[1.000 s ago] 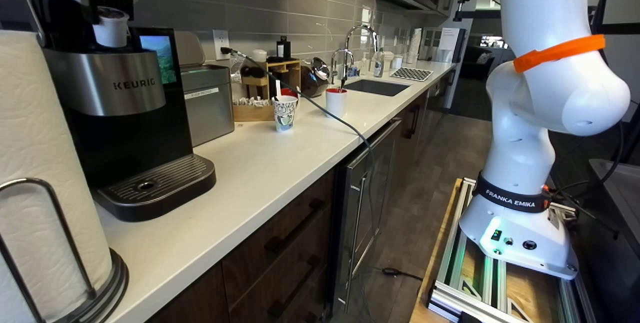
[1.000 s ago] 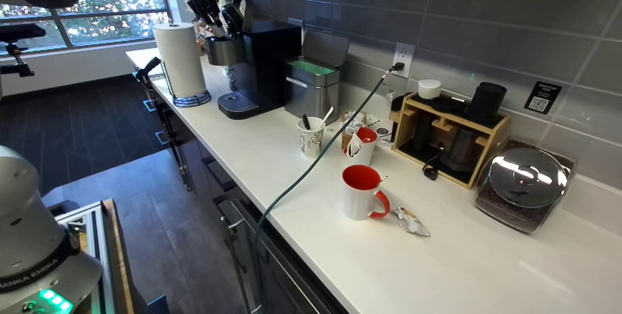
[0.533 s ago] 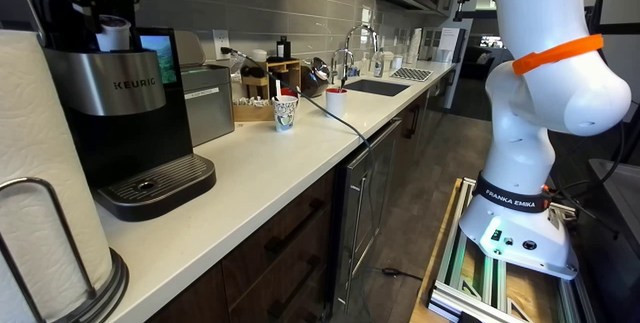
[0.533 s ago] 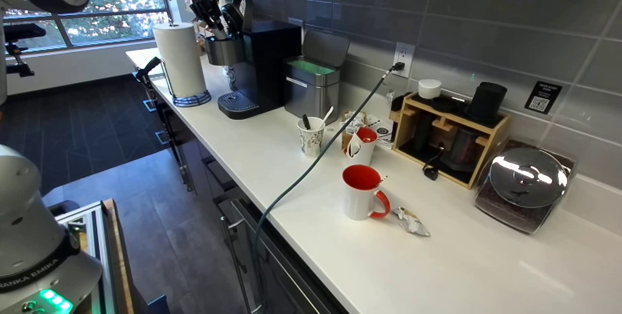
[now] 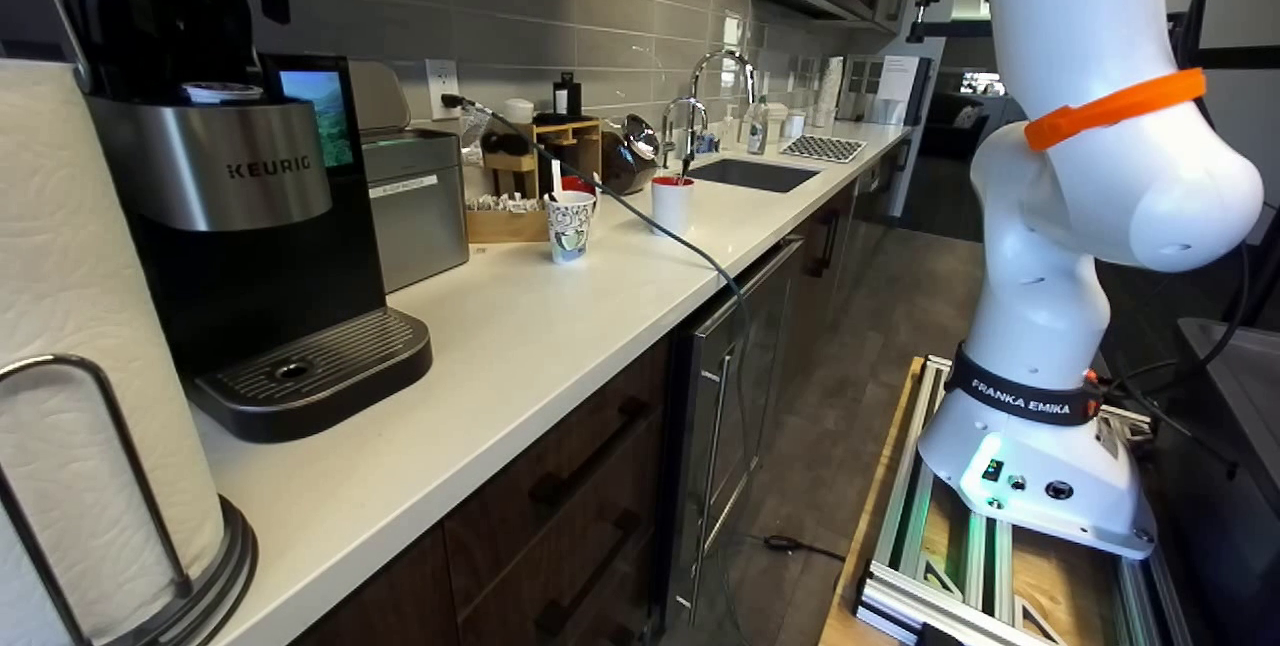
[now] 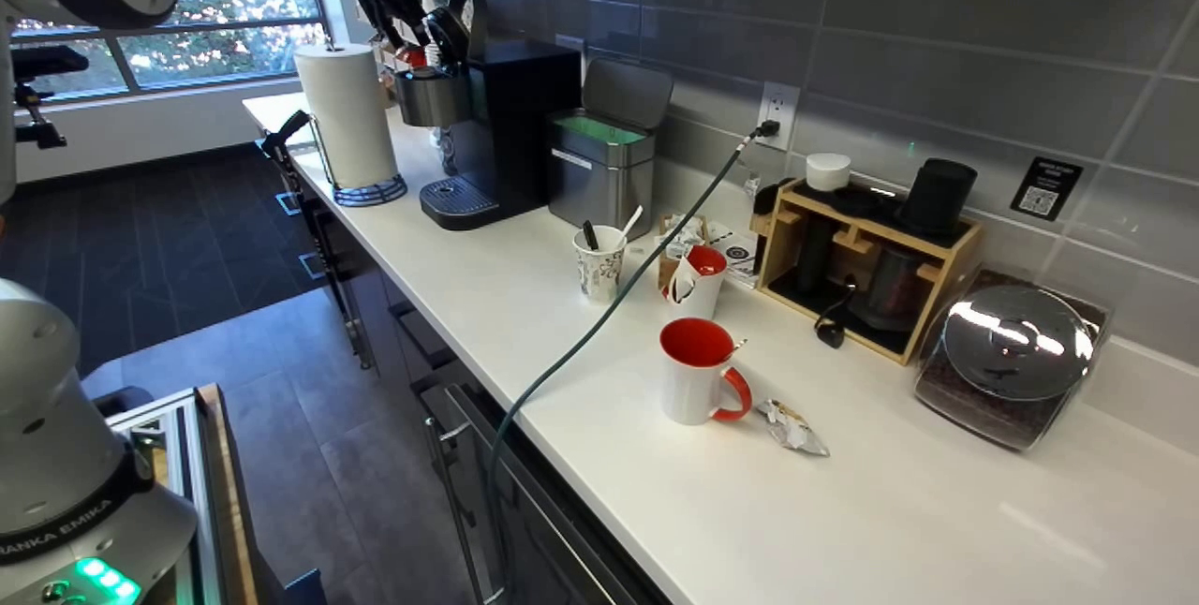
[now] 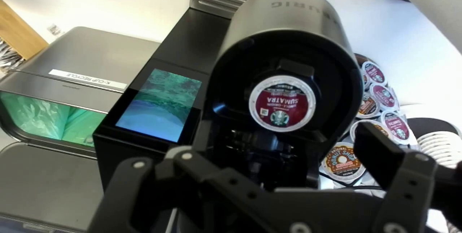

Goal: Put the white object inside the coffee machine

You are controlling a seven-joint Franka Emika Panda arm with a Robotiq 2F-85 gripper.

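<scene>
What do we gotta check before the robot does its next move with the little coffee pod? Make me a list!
1. The coffee pod is in the coffee machine: ok, it sits in the open top, label up.
2. The gripper is open: ok, its fingers are apart from the pod.
3. The lid is up: ok.
4. The pod is pushed fully down: cannot tell, the wrist view shows only its top.
5. The gripper is away from the lid: looks not ok, it hangs close by.

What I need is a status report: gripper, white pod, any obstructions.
Gripper open, nothing held. White pod upright in the coffee machine; full seating unclear. Nothing covers it in the wrist view.
</scene>
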